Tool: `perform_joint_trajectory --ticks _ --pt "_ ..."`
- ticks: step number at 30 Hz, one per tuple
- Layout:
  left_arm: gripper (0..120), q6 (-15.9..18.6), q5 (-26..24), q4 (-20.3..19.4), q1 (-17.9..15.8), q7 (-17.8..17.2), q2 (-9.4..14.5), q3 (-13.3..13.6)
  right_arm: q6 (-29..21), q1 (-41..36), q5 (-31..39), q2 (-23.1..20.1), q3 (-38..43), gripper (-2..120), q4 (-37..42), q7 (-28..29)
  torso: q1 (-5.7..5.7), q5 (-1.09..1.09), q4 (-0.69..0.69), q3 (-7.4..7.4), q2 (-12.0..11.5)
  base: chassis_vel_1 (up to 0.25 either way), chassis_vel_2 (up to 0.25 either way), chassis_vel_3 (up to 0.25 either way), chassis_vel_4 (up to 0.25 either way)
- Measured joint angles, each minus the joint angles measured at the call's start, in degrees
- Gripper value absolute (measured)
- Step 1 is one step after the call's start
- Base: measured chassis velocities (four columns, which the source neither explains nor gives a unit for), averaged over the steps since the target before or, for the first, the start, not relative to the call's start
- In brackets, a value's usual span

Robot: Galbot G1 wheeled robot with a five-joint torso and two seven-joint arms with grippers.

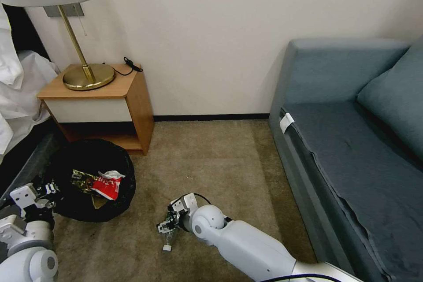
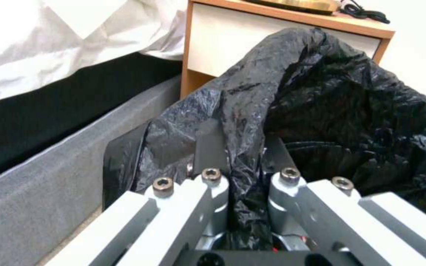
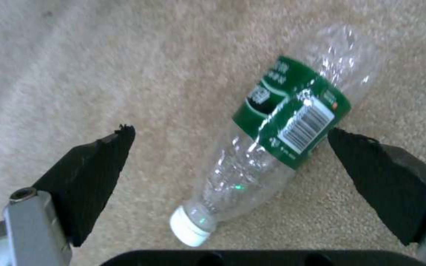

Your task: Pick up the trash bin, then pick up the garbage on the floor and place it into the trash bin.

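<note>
Right wrist view: clear bottle (image 3: 272, 136) is lying on its side on the carpet (image 3: 100, 66), white cap (image 3: 189, 229) nearest the camera, sitting between spread jaws of the right gripper (image 3: 230, 147). Looks empty, so light, thin-walled, slick, likely to crumple or roll; best taken across the green label. Left gripper (image 2: 245, 162) is pinching the bag-lined bin (image 1: 90, 176) rim, wrappers (image 1: 103, 183) already inside, beside the nightstand (image 1: 101, 105).
</note>
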Motion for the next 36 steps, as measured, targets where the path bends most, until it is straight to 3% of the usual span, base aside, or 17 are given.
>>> perform_joint_trajectory --ticks 20,36 --pt "5 -0.7 1.0 -1.3 1.6 0.7 -1.0 -0.2 5.2 -2.5 -7.4 2.7 -2.9 100 -8.1 -3.6 0.00 0.00 0.00 0.00 0.0 0.000 0.000 0.000 0.000" --pt "5 -1.1 0.8 -1.4 2.0 0.9 -0.8 -0.4 6.4 -3.1 -9.7 3.4 -3.0 100 -11.0 -4.6 0.00 0.00 0.00 0.00 0.0 0.000 0.000 0.000 0.000"
